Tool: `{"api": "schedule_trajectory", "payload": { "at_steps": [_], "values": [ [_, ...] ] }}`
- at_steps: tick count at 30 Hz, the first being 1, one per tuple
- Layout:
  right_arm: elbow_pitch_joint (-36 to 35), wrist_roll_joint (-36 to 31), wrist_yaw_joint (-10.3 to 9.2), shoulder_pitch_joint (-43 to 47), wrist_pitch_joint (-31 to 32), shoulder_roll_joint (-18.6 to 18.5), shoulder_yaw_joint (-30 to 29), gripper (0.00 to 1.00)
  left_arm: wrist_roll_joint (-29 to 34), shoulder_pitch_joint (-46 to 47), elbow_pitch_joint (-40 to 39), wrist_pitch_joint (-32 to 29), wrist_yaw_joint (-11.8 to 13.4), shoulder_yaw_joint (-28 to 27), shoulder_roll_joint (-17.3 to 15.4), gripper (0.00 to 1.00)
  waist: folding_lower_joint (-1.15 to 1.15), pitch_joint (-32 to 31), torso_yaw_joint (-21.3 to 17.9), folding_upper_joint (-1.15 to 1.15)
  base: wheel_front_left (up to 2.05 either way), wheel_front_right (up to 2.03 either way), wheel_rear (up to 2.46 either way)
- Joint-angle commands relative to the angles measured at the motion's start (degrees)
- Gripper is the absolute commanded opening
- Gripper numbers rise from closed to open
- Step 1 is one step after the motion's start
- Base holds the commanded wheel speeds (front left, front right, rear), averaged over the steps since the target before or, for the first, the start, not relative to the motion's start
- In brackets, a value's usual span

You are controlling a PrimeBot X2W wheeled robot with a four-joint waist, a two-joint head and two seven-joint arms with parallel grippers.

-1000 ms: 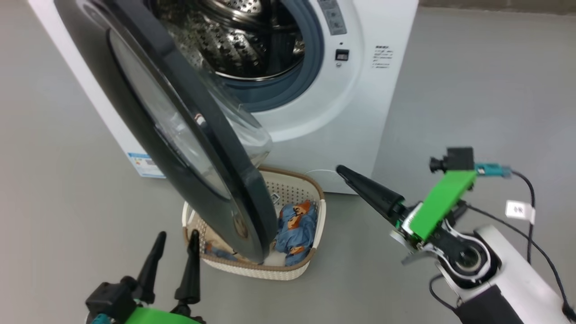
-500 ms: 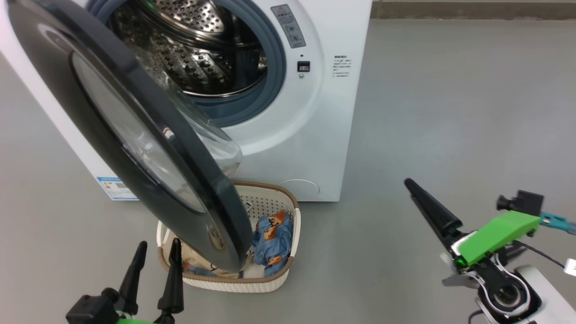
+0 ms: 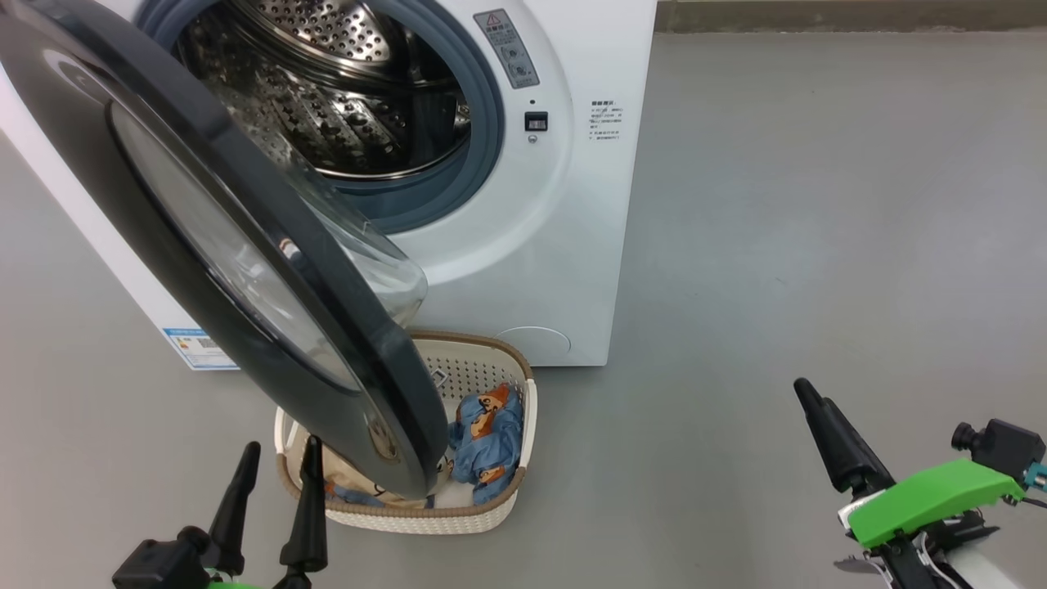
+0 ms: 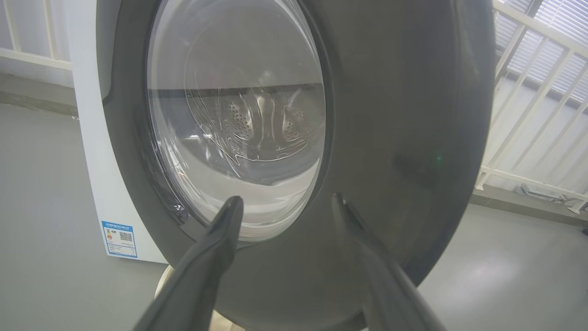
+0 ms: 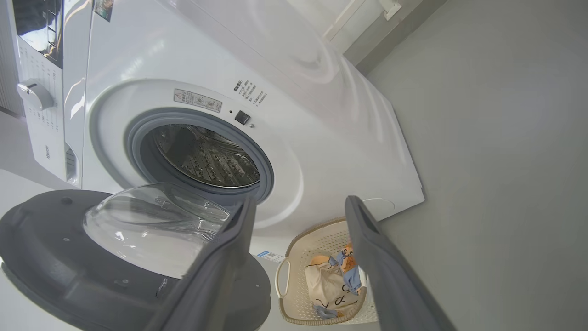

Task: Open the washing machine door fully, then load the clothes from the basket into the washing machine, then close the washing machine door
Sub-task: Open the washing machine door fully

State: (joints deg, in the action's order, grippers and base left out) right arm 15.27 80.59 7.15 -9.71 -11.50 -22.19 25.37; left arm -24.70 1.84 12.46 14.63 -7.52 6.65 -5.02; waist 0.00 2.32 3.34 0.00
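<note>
While the left claw (image 3: 280, 446) is hovering at lower left, fingers apart and empty, the washing machine door (image 3: 245, 245) is standing partly open just ahead, overhanging the basket (image 3: 425, 514). The clothes (image 3: 487, 433) are lying in the basket, before the washing machine (image 3: 572, 245). Far right, the right claw (image 3: 811, 394) is hovering spread, empty, over the floor (image 3: 777, 245).
</note>
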Motion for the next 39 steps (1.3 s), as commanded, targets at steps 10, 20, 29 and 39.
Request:
{"api": "schedule_trajectory", "payload": {
  "at_steps": [10,20,29,39],
  "values": [
    [3.1,-9.7,0.34,2.3,-3.5,-1.7,-1.2,1.0,0.5,-0.1,-1.5,0.4,0.0,-2.6,-0.8,1.0,0.0,-0.9,-0.2,0.0,0.0,0.0,0.0],
    [1.5,-24.5,0.34,5.4,-3.5,2.0,-8.8,1.0,0.6,-0.5,-1.7,0.4,0.0,-3.2,-0.7,1.0,0.0,-1.2,-0.2,0.0,0.0,0.0,0.0],
    [-0.2,-38.3,0.34,7.0,-3.5,4.2,-13.2,1.0,0.7,-0.4,-1.7,0.4,0.0,-3.2,-0.7,1.0,0.0,-1.1,0.2,0.0,0.0,0.0,0.0],
    [-0.8,-50.4,0.34,9.4,-3.5,7.3,-18.1,1.0,0.7,-0.2,-1.6,0.4,0.0,-3.3,-0.6,1.0,0.0,-0.8,0.7,0.0,0.0,0.0,0.0]
  ]
}}
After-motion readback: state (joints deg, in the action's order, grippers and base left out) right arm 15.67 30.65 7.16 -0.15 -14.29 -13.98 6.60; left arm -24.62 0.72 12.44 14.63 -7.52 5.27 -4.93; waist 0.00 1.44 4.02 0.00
